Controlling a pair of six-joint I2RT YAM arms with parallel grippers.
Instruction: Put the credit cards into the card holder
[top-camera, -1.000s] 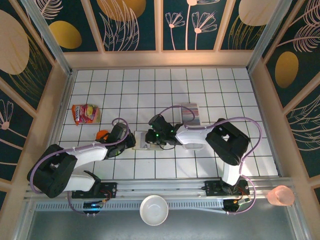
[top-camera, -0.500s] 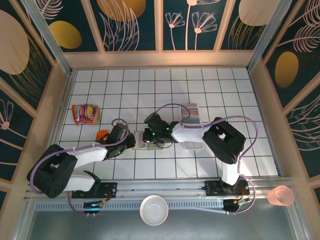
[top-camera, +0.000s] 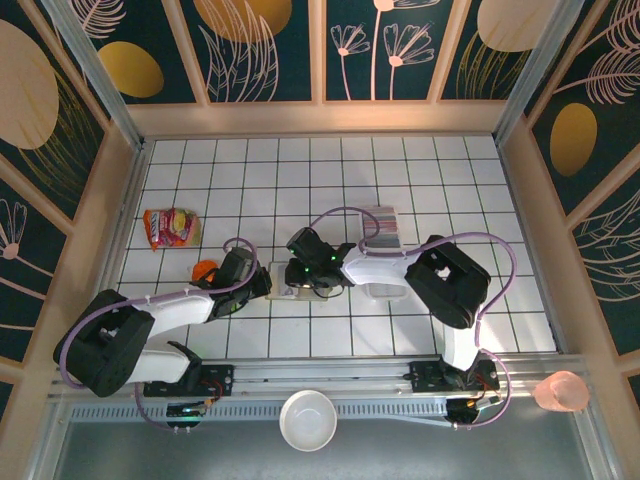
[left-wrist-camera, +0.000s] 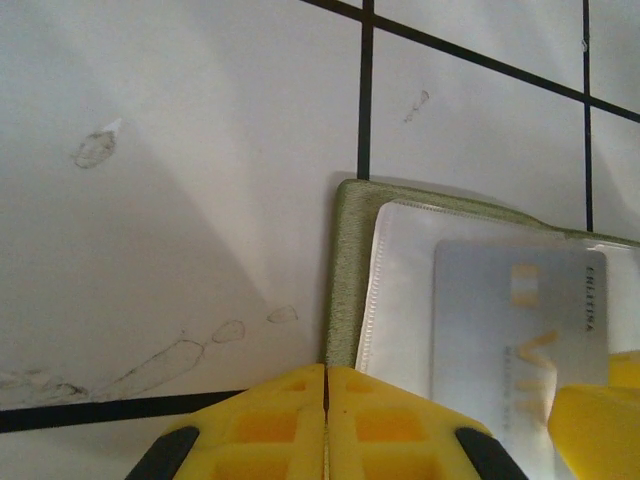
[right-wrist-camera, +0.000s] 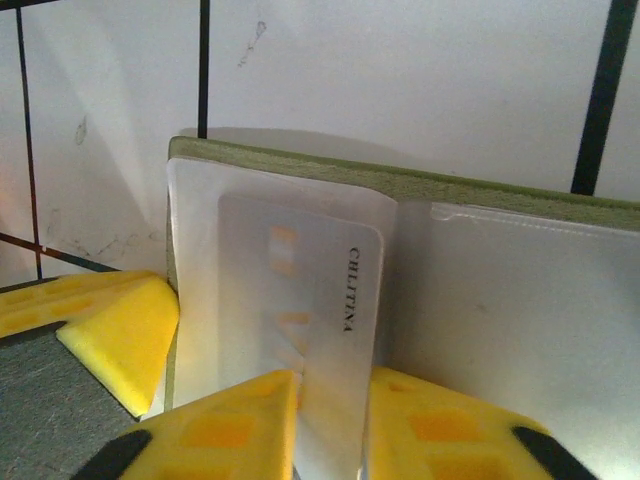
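Your card holder lies open near the middle of the table, a little toward the near edge. One silver card looks part-way into its clear sleeve, standing tilted with its lower end down between the fingers of your right gripper. Those fingers flank the card closely, but I cannot tell whether they are pinching it or have let go. Your left gripper is clenched tight, tips together right at the holder's olive edge; whether it actually pins the holder, I can't say. The other credit cards wait in a row farther back and to the right, well apart from the holder. Now the risks, as I judge them. If the right fingers draw back with any hold on the card, it slides out of the sleeve with them. If they let go with the card this tilted, it could tip and end up on top of the sleeve, not inside it. Push harder and the sleeve mouth may buckle, or the whole holder may skate across the smooth tiles, since only that left tip seems to steady it. And your two grippers sit very close together, so any sideways correction risks a knock between yellow fingers.
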